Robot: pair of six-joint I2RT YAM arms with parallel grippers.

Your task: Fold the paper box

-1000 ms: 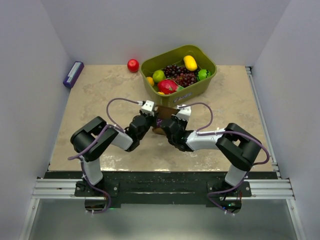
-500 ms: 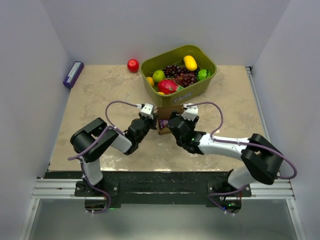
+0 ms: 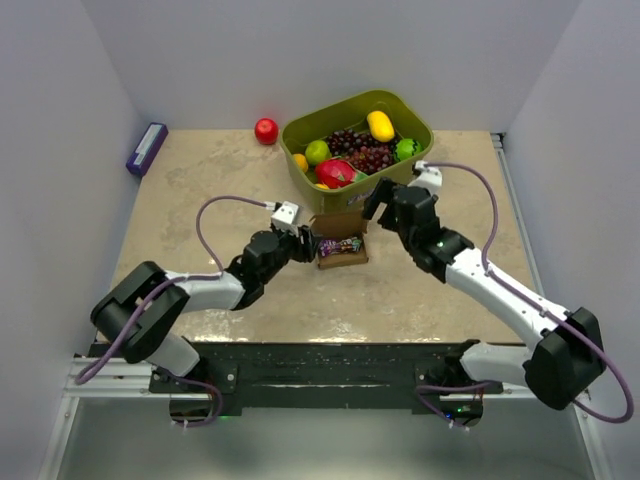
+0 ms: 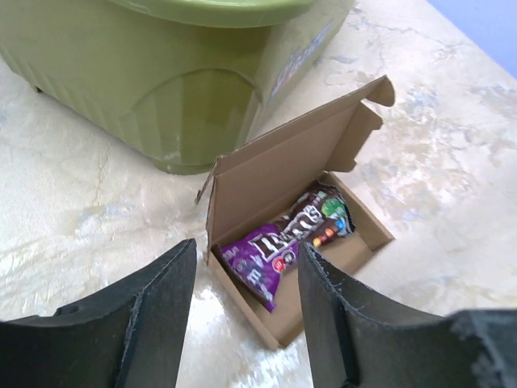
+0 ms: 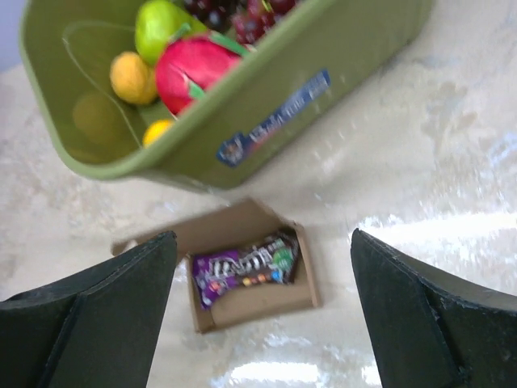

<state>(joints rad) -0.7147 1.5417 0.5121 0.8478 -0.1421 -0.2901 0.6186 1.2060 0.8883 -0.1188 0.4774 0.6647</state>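
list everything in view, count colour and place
brown cardboard paper box: 1, brown, lid up, before the bin
purple candy bag: 1, purple, inside that box
olive-green plastic bin: 1, green, far middle
mixed fruit: several, assorted, in bin
red round fruit: 1, red, left of bin
small purple rectangular box: 1, purple, far left edge
beige marbled table: 1, beige, underneath
left pincer: 1, black, open, left of paper box
right pincer: 1, black, open, right of paper box

Bright, even overhead light throws white glare on the table (image 5: 452, 234), and the right wrist view looks blurred.
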